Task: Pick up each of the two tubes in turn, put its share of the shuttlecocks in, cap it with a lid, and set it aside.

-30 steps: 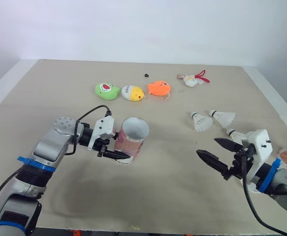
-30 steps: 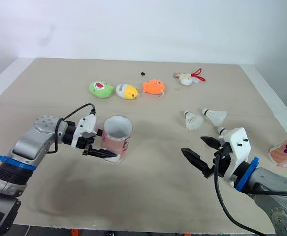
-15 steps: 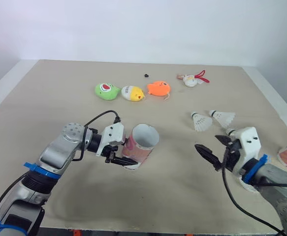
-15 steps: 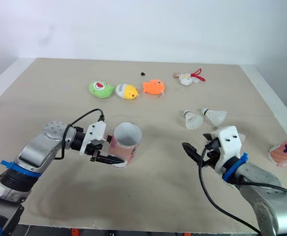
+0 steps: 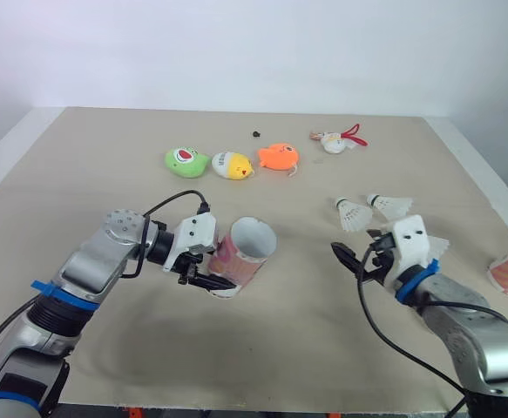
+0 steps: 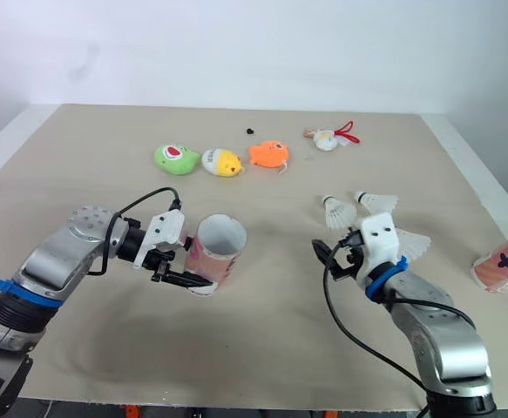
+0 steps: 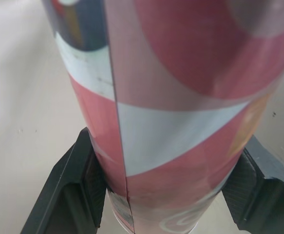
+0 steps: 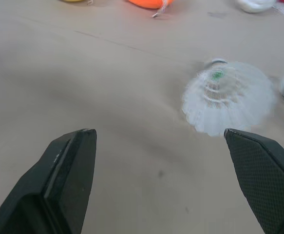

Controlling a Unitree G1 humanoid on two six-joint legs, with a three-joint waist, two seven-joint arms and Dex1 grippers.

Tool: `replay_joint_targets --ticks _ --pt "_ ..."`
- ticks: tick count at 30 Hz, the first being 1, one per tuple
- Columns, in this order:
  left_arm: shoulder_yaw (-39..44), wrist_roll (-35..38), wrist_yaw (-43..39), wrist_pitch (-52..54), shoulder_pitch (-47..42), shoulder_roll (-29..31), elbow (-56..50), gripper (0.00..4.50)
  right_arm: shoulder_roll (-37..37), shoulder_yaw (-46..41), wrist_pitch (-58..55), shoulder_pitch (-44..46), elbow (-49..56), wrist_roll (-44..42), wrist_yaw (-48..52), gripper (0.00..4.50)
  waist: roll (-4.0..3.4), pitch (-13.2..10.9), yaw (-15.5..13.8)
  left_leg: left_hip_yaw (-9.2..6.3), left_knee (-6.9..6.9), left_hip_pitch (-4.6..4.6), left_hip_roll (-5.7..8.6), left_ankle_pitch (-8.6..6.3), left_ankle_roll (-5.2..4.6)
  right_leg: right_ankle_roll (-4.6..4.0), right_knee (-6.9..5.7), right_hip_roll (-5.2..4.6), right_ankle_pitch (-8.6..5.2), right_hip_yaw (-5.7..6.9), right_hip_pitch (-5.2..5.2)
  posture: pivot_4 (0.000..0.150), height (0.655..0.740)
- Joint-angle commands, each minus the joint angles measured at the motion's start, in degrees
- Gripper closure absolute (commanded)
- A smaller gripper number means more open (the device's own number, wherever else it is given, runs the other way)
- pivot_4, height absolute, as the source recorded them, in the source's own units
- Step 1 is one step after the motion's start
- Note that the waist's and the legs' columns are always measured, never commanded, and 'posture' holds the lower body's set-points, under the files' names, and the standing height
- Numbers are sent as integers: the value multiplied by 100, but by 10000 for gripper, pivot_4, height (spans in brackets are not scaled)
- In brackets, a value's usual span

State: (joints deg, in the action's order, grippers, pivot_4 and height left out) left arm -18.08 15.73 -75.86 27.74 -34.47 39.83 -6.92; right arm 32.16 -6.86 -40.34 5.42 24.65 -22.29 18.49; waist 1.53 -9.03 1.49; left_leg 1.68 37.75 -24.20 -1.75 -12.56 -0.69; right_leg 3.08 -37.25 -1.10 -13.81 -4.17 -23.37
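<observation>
- Left end effector (image 5: 214,274): clamped on tilted tube (image 5: 247,255); low grip near the base, so tube may slip.
- Right end effector (image 8: 157,132): wide; may knock near shuttlecock (image 8: 227,95) away.

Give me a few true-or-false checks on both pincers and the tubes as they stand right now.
1. The left pincer is shut on a tube. True.
2. The right pincer holds a shuttlecock. False: it is open and empty; a shuttlecock lies on the table ahead of it.
3. The held tube is capped. False: its mouth is open.
4. A second tube sits near the table's right edge. True.
</observation>
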Motion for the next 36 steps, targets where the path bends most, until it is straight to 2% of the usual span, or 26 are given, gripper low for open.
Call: replay_joint_targets --ticks 1,8,12,24,29,30,33,36 --pt "90 49 -69 133 -131 156 -208 17126 -78 102 242 300 -275 319 -91 0 -1 -1 -9 0 0 -1 0 0 0 -1 -1 1 0 0 -1 1500 7400" --pt "88 156 -377 315 -37 594 -463 17126 -356 313 659 880 -1278 923 -283 0 -1 -1 -4 2 -4 -6 4 0 1 -13 -2 -5 -1 -1 -6 1500 7400" --pt "34 -48 -351 230 38 844 -436 17126 -521 328 806 1159 -1701 1049 -275 0 -2 -2 -7 3 -11 -5 4 0 1 -19 -3 -5 -2 1 -8 1500 7400" --pt "-25 -313 -189 -63 49 919 -367 17126 -871 243 1333 1816 -2971 1368 -501 0 -2 -1 6 8 -9 3 0 5 4 -14 -9 2 1 1 -6 1500 7400" --pt "-35 -335 -222 -63 69 942 -376 17461 -924 199 1543 1883 -3191 1374 -486 22477 -2 -1 7 9 -9 5 -1 9 4 -14 -13 3 1 2 -5 1500 7400" --pt "-46 -344 -244 -49 77 968 -379 17461 -931 206 1570 1876 -3196 1362 -455 28711 -2 -1 7 9 -9 5 -1 9 4 -15 -13 3 1 2 -5 1500 7400" --pt "-99 -357 -359 44 95 1085 -403 17461 -958 197 1646 1825 -3160 1320 -395 43671 -2 -1 23 8 -10 5 -2 8 4 -15 -13 3 1 0 -6 1500 7400" --pt "-160 -439 -476 67 131 1270 -427 17461 -968 173 1637 1778 -3111 1283 -355 44585 -2 -1 63 7 -10 5 -5 8 4 -18 -14 8 0 1 -6 1500 7400"
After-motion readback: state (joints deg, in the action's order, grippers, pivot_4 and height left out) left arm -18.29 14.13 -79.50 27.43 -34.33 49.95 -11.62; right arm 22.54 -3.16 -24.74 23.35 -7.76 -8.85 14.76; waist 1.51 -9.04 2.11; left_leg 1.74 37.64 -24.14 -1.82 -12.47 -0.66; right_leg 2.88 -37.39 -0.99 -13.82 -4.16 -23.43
